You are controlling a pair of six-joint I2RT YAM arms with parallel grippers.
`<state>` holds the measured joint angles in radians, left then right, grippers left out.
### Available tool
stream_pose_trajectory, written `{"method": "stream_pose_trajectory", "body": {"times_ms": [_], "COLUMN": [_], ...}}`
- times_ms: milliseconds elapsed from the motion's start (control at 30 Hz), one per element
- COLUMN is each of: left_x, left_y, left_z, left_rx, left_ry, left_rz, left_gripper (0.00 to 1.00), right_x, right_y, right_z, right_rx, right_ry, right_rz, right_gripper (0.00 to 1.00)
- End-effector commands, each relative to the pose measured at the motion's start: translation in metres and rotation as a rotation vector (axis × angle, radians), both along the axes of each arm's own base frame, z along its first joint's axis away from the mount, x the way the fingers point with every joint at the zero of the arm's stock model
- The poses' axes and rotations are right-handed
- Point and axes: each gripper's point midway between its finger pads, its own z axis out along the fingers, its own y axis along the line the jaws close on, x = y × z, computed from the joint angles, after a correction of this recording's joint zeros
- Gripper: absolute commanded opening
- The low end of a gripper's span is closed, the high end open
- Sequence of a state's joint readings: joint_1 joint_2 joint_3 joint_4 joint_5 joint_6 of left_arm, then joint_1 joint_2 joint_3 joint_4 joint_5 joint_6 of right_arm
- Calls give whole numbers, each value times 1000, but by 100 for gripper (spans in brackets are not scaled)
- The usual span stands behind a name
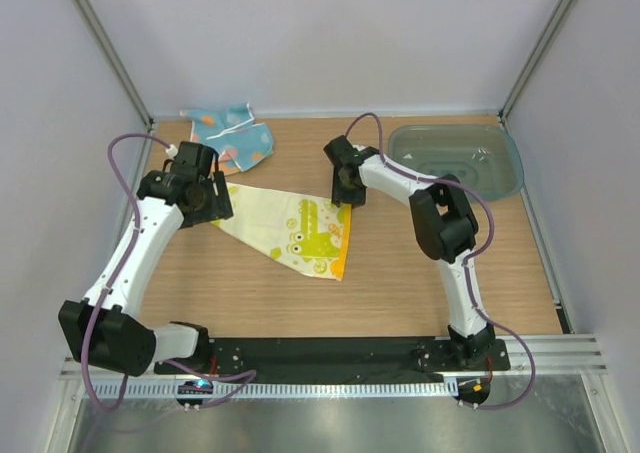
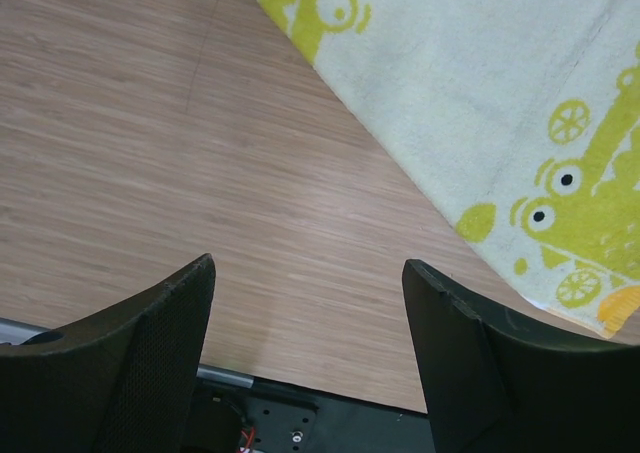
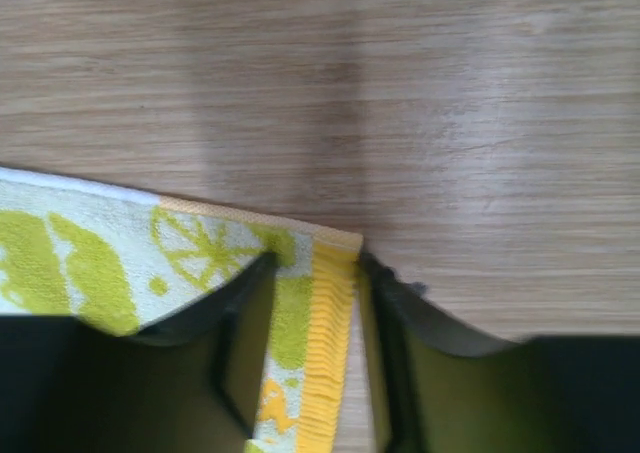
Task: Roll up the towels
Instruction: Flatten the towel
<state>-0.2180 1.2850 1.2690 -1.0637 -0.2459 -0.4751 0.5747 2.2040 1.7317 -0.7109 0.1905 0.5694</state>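
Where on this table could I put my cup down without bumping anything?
Widest bare wood: the near strip between the yellow towel and the black base rail. A smaller patch lies at the back, between the blue towel and the right arm. Crowded: the middle, where the left arm and right arm flank the yellow towel.

A light-brown wood-grain tabletop (image 1: 400, 283) is filling the middle of the enclosure, its grain running side to side. Plain pale lavender-white walls (image 1: 320, 33) are closing it in at the back and on both sides, and thin grey metal corner posts (image 1: 107, 48) are rising at the rear corners. A flat black mounting plate (image 1: 330, 353) is lying along the near edge, with a ribbed silver aluminium rail (image 1: 350, 385) running just in front of it. Soft, even light is falling from above, casting only faint shadows.
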Motion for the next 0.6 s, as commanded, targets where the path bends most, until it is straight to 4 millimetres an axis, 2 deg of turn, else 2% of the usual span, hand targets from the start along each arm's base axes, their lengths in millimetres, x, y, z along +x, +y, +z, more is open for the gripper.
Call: {"method": "stream_pose_trajectory", "body": {"times_ms": [0, 67, 100, 200, 233, 267, 333, 367, 433, 467, 500, 567], "left_x": [7, 8, 8, 11, 13, 13, 18, 20, 26, 32, 35, 44], "left_y": [-1, 2, 3, 8, 8, 9, 12, 12, 12, 11, 11, 6], "left_z": [7, 5, 4, 4, 6, 9, 18, 21, 20, 24, 22, 12], "left_rx": [-14, -11, -12, -33, -43, -46, -52, -53, -55, -57, -56, -81], "left_ry": [-51, -45, -41, -38, -45, -50, -75, -82, -76, -84, -77, -46], "left_rz": [-18, -6, -1, 30, 34, 44, 64, 69, 81, 85, 92, 105], "left_gripper": [76, 76, 76, 75, 75, 75, 75, 75, 76, 76, 75, 74], "right_x": [7, 5, 3, 2, 1, 0, -10, -16, -41, -52, -72, -96], "right_y": [5, 5, 6, 4, 3, 2, -8, -12, -27, -32, -44, -52], "right_z": [2, 1, 0, 15, 23, 44, 60, 86, 82, 102, 86, 87], "right_rx": [18, 16, 22, 36, 36, 53, 39, 60, 34, 57, 35, 54], "right_ry": [-11, -3, 0, -23, -35, -70, -86, -127, -87, -120, -71, -53], "right_rz": [10, 17, 23, 33, 41, 47, 66, 75, 98, 107, 112, 137], "right_gripper": [36, 26, 17, 1, 1, 1, 1, 1, 1, 1, 1, 1]}}
